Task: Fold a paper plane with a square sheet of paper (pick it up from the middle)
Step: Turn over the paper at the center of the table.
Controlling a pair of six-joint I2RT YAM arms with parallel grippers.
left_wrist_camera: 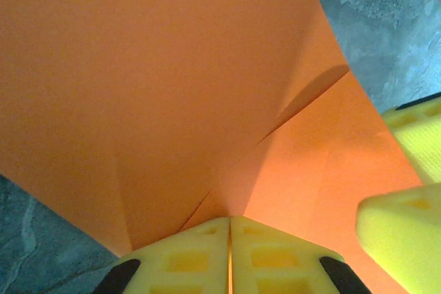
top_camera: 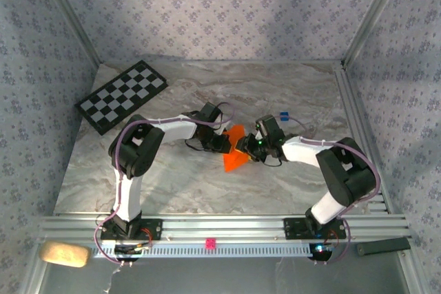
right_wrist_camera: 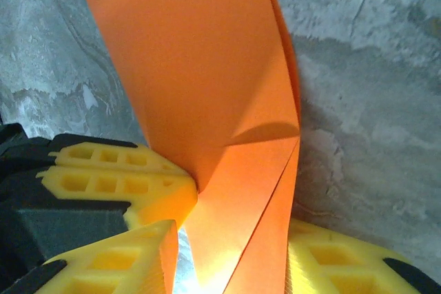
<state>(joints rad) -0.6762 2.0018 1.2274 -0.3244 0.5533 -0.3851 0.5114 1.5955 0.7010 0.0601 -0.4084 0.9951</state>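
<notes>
At centre of table [top_camera: 172,177], mid-fold: pinches square sheet of paper [top_camera: 235,151], upstanding and creased, in closed left gripper [left_wrist_camera: 229,222], straddles it with right gripper [right_wrist_camera: 231,239], jaws apart; next, probably needs right closing on the flap to press the crease.

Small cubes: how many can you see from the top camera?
2. A blue cube on the table beyond the right arm; a red cube on the near rail between the arm bases. More may hide under the arms.
</notes>
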